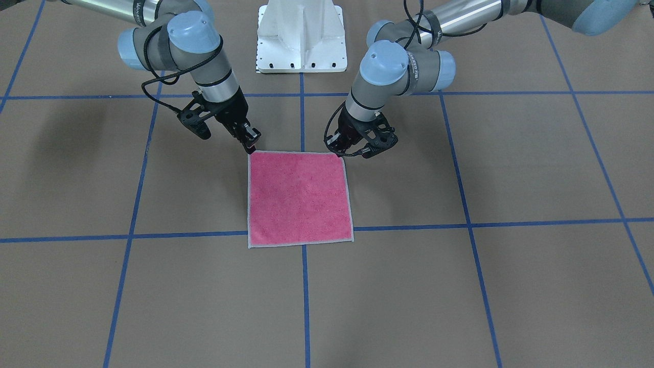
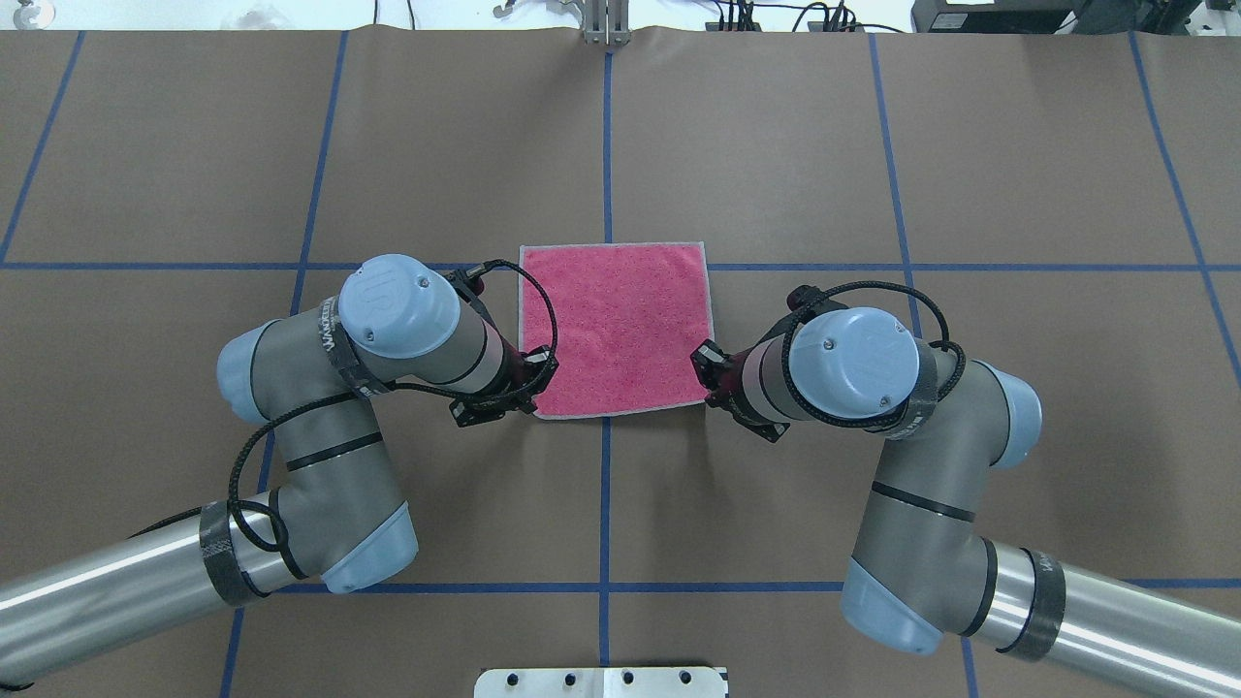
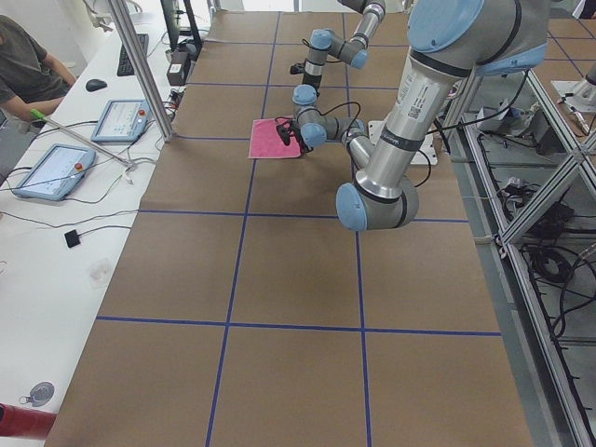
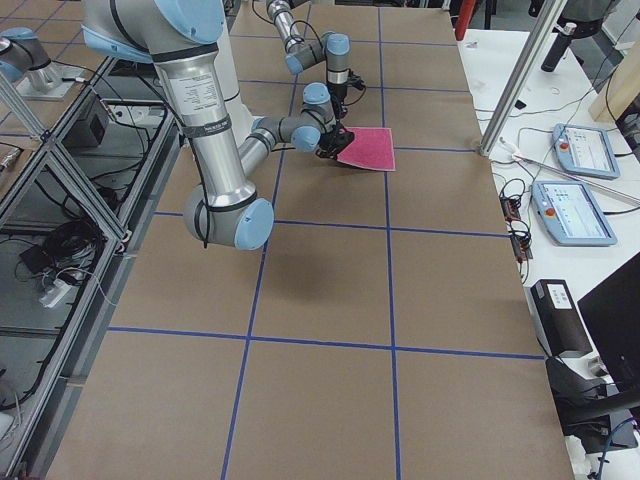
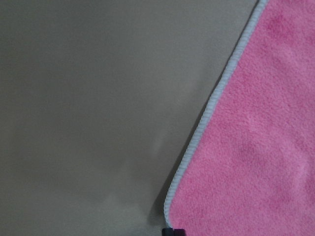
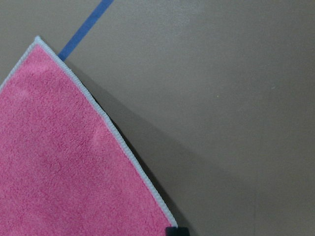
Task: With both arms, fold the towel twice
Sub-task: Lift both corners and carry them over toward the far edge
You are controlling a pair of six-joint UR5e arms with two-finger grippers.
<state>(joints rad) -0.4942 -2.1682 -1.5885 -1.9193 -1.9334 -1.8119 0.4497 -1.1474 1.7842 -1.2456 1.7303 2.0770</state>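
Observation:
The towel (image 1: 299, 199) lies spread on the brown table, pink face up, with a pale grey stitched edge. In the overhead view the towel (image 2: 616, 330) sits between both arms. My left gripper (image 2: 536, 399) is shut on its near left corner. My right gripper (image 2: 707, 374) is shut on its near right corner. In the front-facing view the right gripper (image 1: 250, 145) pinches the corner at the upper left, and the left gripper (image 1: 338, 150) pinches the one at the upper right. Both wrist views show the towel (image 5: 256, 162) (image 6: 64, 162) edge running down to a black fingertip, with a shadow under the raised corner.
Blue tape lines (image 2: 606, 145) cross the brown table cover. The white pedestal base (image 1: 301, 36) stands behind the towel on the robot's side. A person (image 3: 23, 65) sits at a side desk with tablets (image 3: 51, 172), beyond an aluminium post (image 3: 144, 74).

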